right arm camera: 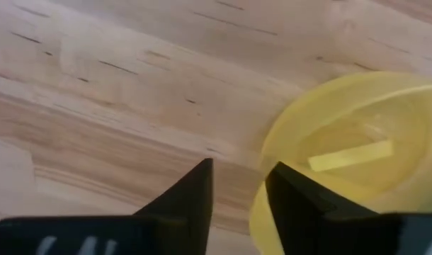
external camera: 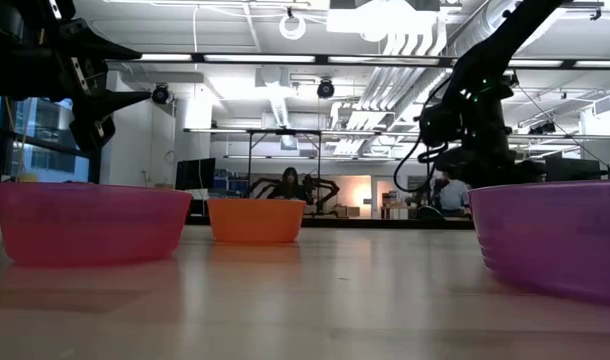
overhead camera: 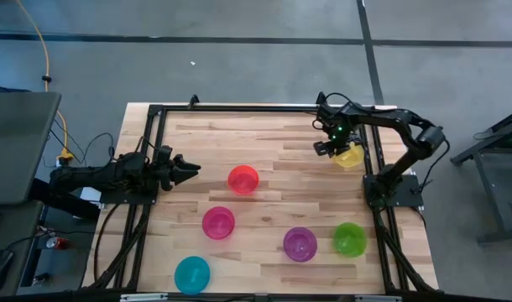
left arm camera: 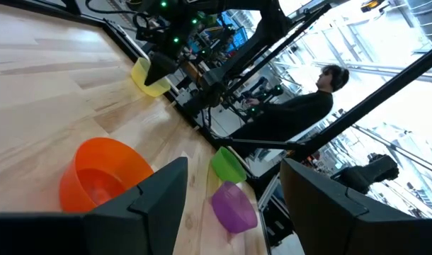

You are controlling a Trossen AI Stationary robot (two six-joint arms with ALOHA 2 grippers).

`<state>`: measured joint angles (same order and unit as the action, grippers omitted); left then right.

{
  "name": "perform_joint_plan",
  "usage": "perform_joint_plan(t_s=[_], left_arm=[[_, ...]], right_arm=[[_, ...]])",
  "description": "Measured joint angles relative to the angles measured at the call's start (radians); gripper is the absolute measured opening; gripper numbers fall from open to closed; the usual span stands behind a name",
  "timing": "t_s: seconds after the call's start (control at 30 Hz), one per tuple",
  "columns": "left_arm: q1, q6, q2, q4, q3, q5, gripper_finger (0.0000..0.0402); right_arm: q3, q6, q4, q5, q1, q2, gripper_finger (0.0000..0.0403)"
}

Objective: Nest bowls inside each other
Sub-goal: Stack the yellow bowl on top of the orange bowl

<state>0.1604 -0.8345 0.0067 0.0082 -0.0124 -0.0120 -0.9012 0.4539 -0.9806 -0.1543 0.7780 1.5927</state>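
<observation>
Pale wooden planks make up the surface, which carries six bowls. Near the far right corner the right hand sits low over the yellow bowl, its two fingers a little apart with one on either side of the bowl's near rim. At the left edge the left hand waits with fingers partly open, pointing toward the orange bowl. Nearer the front lie the pink bowl, purple bowl, green bowl and cyan bowl, all apart, none nested.
</observation>
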Motion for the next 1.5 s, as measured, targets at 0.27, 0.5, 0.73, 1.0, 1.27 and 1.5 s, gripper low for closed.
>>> perform_joint_plan(t_s=[0.27, 0.5, 0.73, 1.0, 1.27, 1.5], left_arm=[[0.0, 0.012, 0.0, 0.0, 0.0, -0.003, 0.0216], [0.0, 0.035, 0.0, 0.002, 0.0, -0.027, 0.0216], [0.0, 0.045, 0.0, 0.004, 0.0, -0.045, 0.0216], [0.0, 0.045, 0.0, 0.005, 0.0, -0.045, 0.0216], [0.0, 0.043, 0.0, 0.005, 0.0, -0.045, 0.0216], [0.0, 0.042, 0.0, 0.005, 0.0, -0.045, 0.0216]], right_arm=[[0.0, -0.008, 0.035, -0.008, -0.013, 0.003, 0.0011], [-0.001, 0.002, 0.11, -0.064, -0.09, 0.002, 0.0011], [-0.001, 0.04, 0.182, -0.097, -0.179, 0.003, 0.0016], [-0.001, 0.082, 0.296, -0.151, -0.224, 0.004, 0.0092], [-0.001, 0.059, 0.316, -0.18, -0.215, 0.004, 0.0147], [-0.026, 0.013, 0.277, -0.219, -0.175, 0.004, 0.0149]])
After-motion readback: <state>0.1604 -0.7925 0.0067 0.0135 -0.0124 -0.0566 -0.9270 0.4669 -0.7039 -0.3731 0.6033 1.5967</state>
